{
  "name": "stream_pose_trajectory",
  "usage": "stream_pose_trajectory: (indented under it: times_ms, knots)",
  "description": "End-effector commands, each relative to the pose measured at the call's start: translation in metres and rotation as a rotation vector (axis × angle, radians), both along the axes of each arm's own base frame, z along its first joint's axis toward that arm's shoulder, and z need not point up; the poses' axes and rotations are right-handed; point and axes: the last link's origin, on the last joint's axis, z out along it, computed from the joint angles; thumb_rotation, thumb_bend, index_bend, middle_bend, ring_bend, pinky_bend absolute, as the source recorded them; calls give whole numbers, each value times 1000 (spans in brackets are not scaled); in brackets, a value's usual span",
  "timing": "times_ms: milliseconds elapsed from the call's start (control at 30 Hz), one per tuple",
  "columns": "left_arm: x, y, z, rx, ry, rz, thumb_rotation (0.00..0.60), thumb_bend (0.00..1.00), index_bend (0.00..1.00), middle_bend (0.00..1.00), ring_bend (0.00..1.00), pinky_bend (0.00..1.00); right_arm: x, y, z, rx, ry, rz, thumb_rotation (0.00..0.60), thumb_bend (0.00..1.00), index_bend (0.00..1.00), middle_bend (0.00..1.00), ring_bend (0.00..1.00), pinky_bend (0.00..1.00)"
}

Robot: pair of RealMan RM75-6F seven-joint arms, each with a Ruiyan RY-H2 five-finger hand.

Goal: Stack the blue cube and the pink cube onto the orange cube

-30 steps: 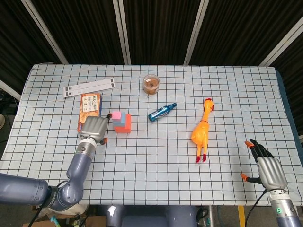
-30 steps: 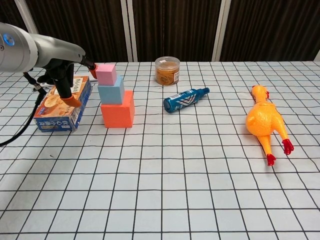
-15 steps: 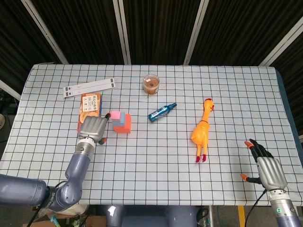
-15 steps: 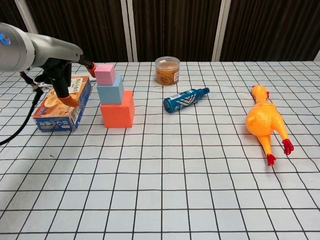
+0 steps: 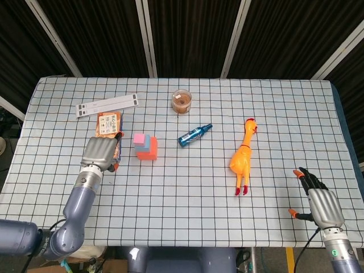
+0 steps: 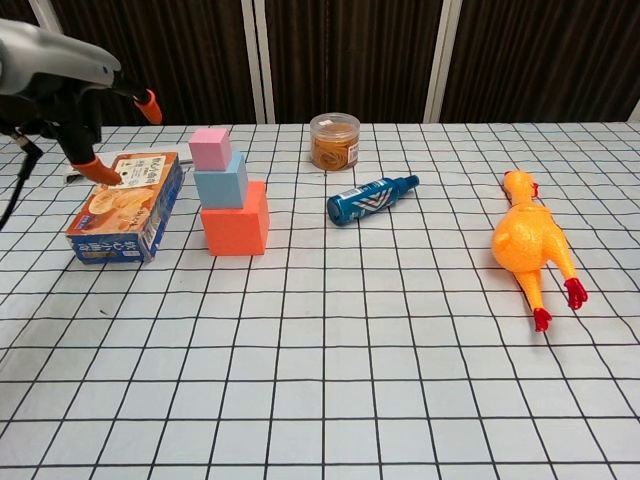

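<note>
The three cubes stand as a tower left of the table's middle: the orange cube at the bottom, the blue cube on it, the pink cube on top. From above the same tower shows as the pink cube, blue cube and orange cube. My left hand hovers left of the tower over a snack box, apart from the cubes, fingers spread and holding nothing; its fingertips show in the chest view. My right hand rests open at the front right corner.
A snack box lies just left of the tower. A blue bottle lies to the right, a jar behind it. A rubber chicken lies at the right. A white strip lies at the back left.
My left hand has drawn back to the left and upward, away from the tower. The cubes stay stacked. The right hand has not moved.
</note>
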Motion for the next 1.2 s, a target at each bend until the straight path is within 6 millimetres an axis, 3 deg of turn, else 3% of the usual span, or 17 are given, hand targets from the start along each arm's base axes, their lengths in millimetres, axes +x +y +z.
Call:
stream_pose_trajectory:
  times_ms: [33, 200, 400, 533, 700, 867, 1200]
  knots:
    - [-10, -14, 19, 16, -67, -8, 600, 316, 136, 988, 744, 727, 0, 0, 0, 0, 0, 0, 600, 160, 124, 74, 128, 251]
    - [-41, -51, 38, 50, -116, -25, 600, 308, 136, 832, 574, 580, 1, 0, 0, -5, 3, 2, 600, 160, 124, 74, 128, 251]
    - [-114, -104, 40, 165, -67, -71, 600, 261, 137, 557, 328, 331, 2, 0, -1, -11, 7, 8, 600, 161, 124, 74, 128, 252]
    - [-143, -123, 40, 248, -106, -64, 600, 258, 124, 415, 213, 211, 2, 0, -1, -17, 10, 10, 600, 160, 125, 74, 128, 252]
    - [-173, -142, 34, 310, -117, -60, 600, 237, 109, 319, 144, 138, 2, 0, -1, -30, 16, 15, 600, 160, 124, 74, 128, 243]
    - [-189, -146, 33, 301, -91, -51, 600, 223, 72, 252, 89, 84, 2, -1, -1, -55, 26, 30, 600, 160, 124, 73, 128, 224]
    - [-185, -154, 39, 321, -100, -106, 600, 196, 69, 236, 73, 81, 1, -1, 8, -116, 34, 44, 600, 161, 124, 74, 128, 221]
